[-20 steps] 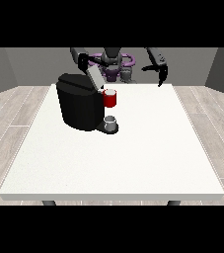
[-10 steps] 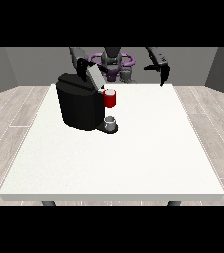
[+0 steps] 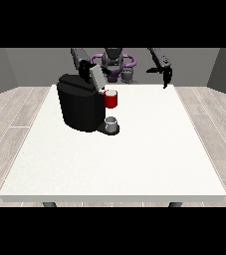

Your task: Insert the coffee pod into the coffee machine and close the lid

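At the table's far left, front view: black coffee machine [image 3: 80, 107] stands on the white table [image 3: 134, 159]. Its lid [image 3: 96, 75] is raised, tilted up behind the top. A red thing at the machine [image 3: 111, 99] sits at its front, and below it a grey thing [image 3: 111, 122] rests on the machine's base; I cannot tell whether that is the coffee pod, so no pod position noted.

Hand at the view's left [image 3: 87, 67] is up at the raised lid, touching it or just beside it. Whether its fingers are spread or curled is not readable, and I cannot tell if it holds anything.

Hand at the view's right [image 3: 165, 75] hangs above the table's far right edge, well apart from the machine. Fingers point downward, look relaxed, nothing in them.

Key relation: the lid lies immediately beside the hand at the view's left, toward the machine's front; that hand is far nearer than the other. My judgement: the step in hand is the lid closing, a push forward and down toward the machine's front. Pod insertion status is uncertain from this angle.
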Robot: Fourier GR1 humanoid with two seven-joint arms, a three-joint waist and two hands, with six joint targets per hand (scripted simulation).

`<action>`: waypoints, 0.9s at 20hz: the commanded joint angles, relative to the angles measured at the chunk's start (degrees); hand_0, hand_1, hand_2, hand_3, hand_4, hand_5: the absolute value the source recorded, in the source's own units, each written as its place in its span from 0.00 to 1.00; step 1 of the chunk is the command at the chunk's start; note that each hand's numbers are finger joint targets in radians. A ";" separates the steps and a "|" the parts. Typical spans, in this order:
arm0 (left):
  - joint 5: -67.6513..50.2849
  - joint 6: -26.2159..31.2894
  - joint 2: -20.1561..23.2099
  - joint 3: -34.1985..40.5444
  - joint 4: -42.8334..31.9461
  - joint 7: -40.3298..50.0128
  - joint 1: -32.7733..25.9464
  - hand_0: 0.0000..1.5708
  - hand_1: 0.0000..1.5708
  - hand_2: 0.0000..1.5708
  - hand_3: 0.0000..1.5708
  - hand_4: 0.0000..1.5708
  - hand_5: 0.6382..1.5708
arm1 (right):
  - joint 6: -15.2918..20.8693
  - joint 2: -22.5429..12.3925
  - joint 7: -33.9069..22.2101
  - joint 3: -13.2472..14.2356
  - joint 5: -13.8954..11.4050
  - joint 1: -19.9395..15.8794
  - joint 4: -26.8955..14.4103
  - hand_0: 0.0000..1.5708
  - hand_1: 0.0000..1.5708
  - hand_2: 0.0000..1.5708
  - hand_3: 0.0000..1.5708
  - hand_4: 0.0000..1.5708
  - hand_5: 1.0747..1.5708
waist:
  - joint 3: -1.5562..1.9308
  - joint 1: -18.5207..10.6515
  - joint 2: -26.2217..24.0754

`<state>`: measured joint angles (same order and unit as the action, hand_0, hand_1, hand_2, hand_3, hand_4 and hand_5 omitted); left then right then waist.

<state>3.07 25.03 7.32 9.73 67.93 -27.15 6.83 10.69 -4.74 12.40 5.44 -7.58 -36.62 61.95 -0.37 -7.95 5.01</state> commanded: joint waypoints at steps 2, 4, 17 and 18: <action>-1.16 0.07 0.75 0.54 -0.77 2.75 1.92 0.00 0.00 0.00 0.00 0.23 1.00 | -1.01 0.06 -0.78 -0.37 -0.09 -3.00 -3.32 0.00 0.00 0.00 0.00 0.27 1.00 | 0.37 -0.28 1.08; -2.25 0.02 1.11 2.29 -4.42 -0.77 2.59 0.00 0.00 0.00 0.00 0.22 1.00 | -1.05 1.11 0.15 -2.01 -0.95 -2.64 -2.47 0.00 0.00 0.00 0.00 0.25 1.00 | 0.36 1.35 1.58; -0.75 0.69 1.02 -0.28 -5.65 0.34 6.21 0.00 0.00 0.00 0.00 0.25 1.00 | 5.55 3.78 -7.03 -6.38 -7.74 -13.32 -4.72 0.00 0.00 0.00 0.00 0.22 1.00 | 0.36 -4.51 3.21; 1.10 -0.05 0.58 -1.41 -6.04 -2.76 4.30 0.00 0.00 0.00 0.00 0.25 1.00 | 6.07 2.50 -6.19 -5.97 -8.63 -14.22 -4.92 0.00 0.00 0.00 0.00 0.24 1.00 | 0.35 -4.62 3.86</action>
<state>2.60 25.53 8.83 10.10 61.78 -28.80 11.76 15.60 -1.65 6.14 0.09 -13.78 -47.05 58.75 0.11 -10.86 8.32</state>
